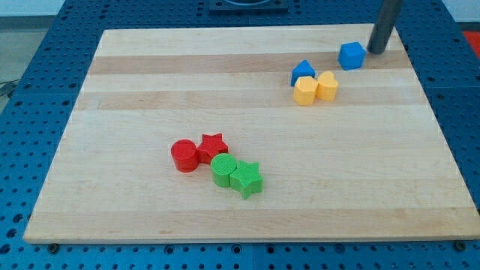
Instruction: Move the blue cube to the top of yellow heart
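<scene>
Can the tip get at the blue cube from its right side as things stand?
Probably yes. My tip sits just right of the blue cube, slightly toward the view's top, and no block lies between them.

No text, label, brand, number or sign could be read anywhere; the board (150, 90) and the blocks on it carried no markings at all.

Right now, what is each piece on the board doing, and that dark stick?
Blue cube: alone, near the top right.
My tip: just right of the cube.
Blue triangle, two yellow blocks: clustered together.
Red pair, green pair: bunched together, lower left.
</scene>
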`<action>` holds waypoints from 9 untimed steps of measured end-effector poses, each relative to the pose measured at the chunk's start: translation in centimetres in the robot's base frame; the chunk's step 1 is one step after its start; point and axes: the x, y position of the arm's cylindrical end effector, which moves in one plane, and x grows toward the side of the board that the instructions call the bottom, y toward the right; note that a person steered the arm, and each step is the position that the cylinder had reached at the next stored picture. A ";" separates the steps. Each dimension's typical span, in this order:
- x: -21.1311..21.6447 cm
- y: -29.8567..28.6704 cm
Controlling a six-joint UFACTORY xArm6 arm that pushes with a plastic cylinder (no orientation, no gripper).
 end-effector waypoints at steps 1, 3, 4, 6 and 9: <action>1.9 -2.0; 7.2 -6.3; 9.3 -8.1; 9.3 -3.3; 2.2 -5.3</action>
